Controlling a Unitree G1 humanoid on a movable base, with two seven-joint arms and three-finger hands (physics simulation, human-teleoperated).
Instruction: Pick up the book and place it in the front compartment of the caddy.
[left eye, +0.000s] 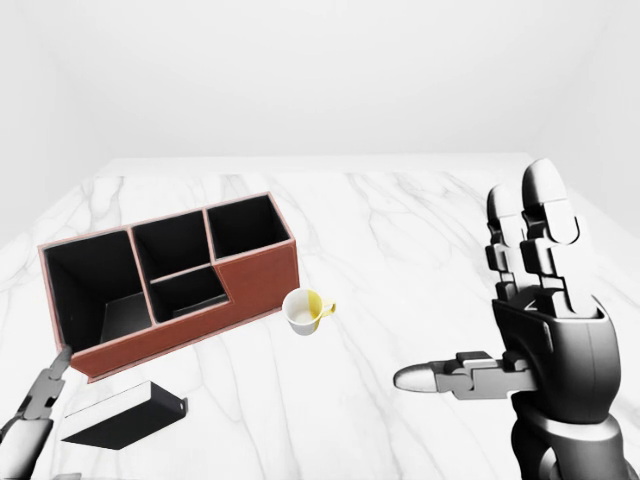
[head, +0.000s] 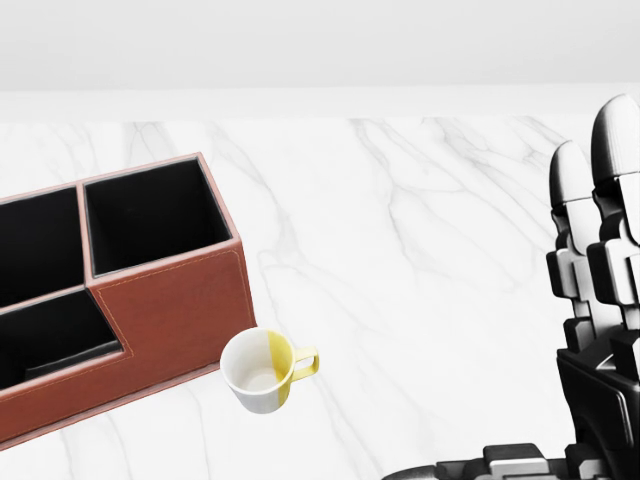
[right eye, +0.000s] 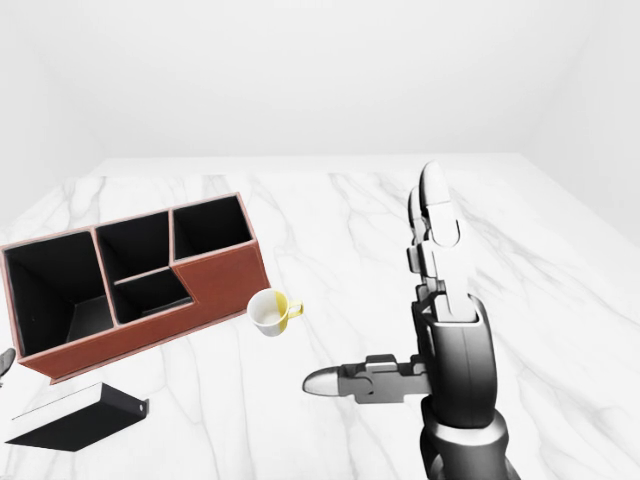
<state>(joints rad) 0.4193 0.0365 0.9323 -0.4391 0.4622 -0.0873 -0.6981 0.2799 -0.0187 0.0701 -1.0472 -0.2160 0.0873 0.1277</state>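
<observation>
The book (left eye: 125, 415), a flat dark volume with white page edges, lies on the marble table at the lower left of the left-eye view, just below the caddy. The caddy (left eye: 255, 285) is red-brown leather with several black-lined compartments, all of them looking empty. My right hand (left eye: 468, 285) hovers open at the right, fingers upright and thumb pointing left, well away from both book and caddy. Only a stretched-out finger of my left hand (left eye: 42, 392) shows at the lower left edge, beside the book's left end and holding nothing.
A white and yellow mug (head: 262, 372) stands upright beside the caddy's right corner. The marble table (left eye: 400, 230) runs on to the right and towards the top of the view, up to a pale wall.
</observation>
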